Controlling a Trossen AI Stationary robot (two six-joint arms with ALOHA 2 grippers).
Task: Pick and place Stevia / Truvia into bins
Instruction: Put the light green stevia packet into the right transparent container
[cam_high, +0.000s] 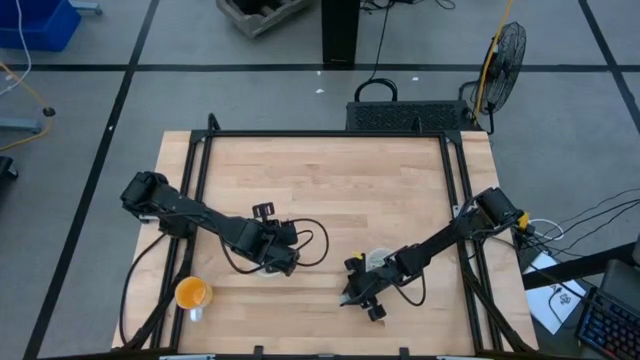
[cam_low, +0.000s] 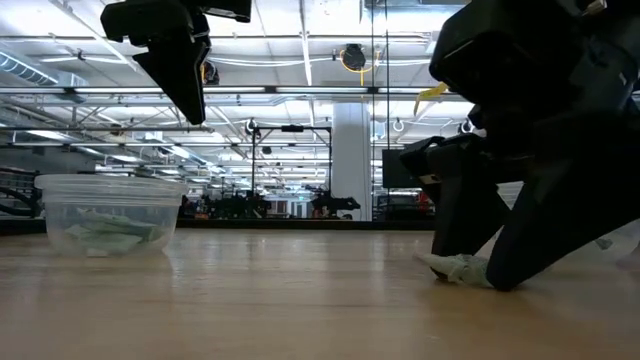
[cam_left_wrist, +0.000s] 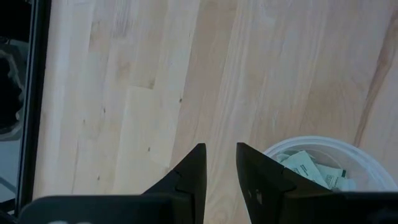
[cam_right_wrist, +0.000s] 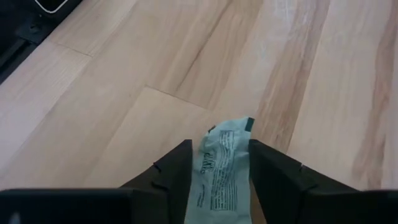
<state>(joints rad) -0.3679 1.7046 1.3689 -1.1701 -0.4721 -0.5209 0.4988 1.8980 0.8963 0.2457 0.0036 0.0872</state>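
A pale green and white Stevia packet (cam_right_wrist: 219, 162) lies between the fingers of my right gripper (cam_right_wrist: 220, 149), low at the table's near middle (cam_high: 356, 292); in the low view it shows at the fingertips (cam_low: 453, 266). My left gripper (cam_left_wrist: 220, 152) hovers open and empty above the table beside a clear cup (cam_left_wrist: 323, 163) with several packets in it. The same cup (cam_low: 110, 212) stands on the table in the low view, with the left gripper (cam_low: 178, 60) high above it. A second clear cup (cam_high: 379, 259) stands by my right arm. My right gripper pinches the packet between its two fingers by the long edges (cam_right_wrist: 208, 163), with the fingers lying along it. It comes slanting down from the table's right side. The packet's free end (cam_right_wrist: 239, 124) sticks out past the fingertips, and in the low view the packet (cam_low: 446, 266) touches the tabletop.
An orange cup (cam_high: 192, 292) stands near the table's near left corner. The black frame rails (cam_high: 200, 150) run along the table's sides. Bare wood (cam_high: 330, 190) fills the far half of the table.
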